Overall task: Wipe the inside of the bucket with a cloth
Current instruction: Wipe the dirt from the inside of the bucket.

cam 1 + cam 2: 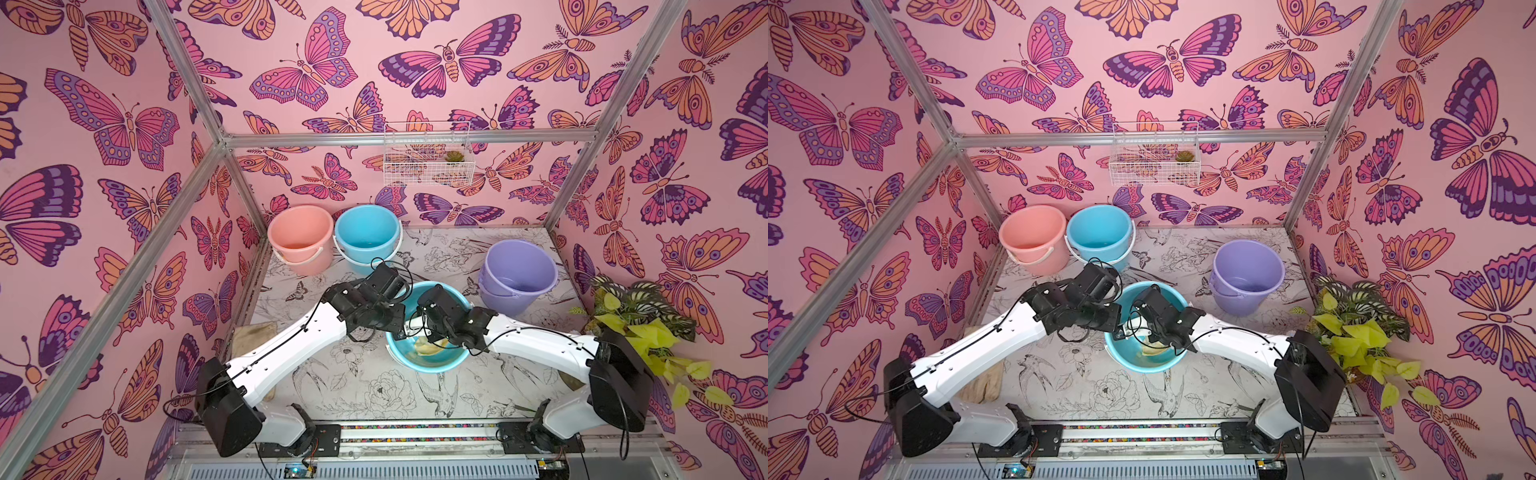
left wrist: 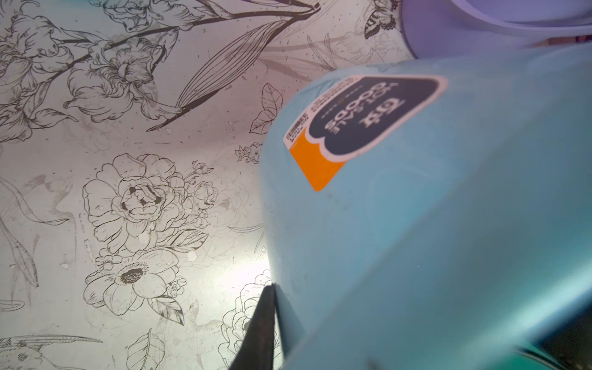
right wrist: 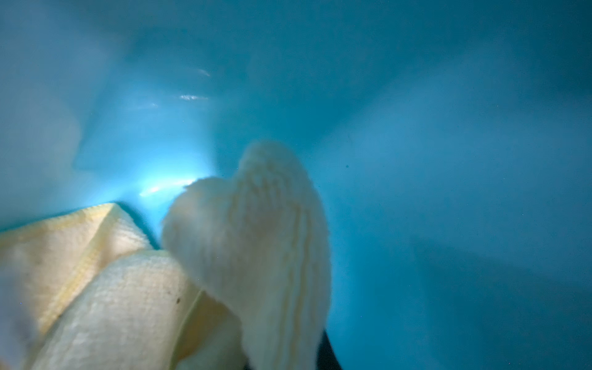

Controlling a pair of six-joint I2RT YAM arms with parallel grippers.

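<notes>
Step in hand: wiping is under way. The right gripper [image 1: 435, 337] is down inside the light-blue round plastic bucket [image 1: 432, 366], jaws clamped on the soft pale yellow cloth [image 3: 128, 288].
Cloth: bunched just ahead of the right gripper and draped over its tips, low against the inner wall.
Left gripper [image 1: 400, 332]: pinched shut on the bucket's rim, with one black finger [image 2: 266, 320] on the outer wall below the navy-and-orange sticker [image 2: 362, 128].
Next move: probably a sweep round the wall ahead of the right gripper. It calls for steady pressure and a firm brace from the left.

White-shelled arms [image 1: 286, 336] with black joints [image 1: 226, 405] and thin black cables [image 1: 622, 440].
</notes>
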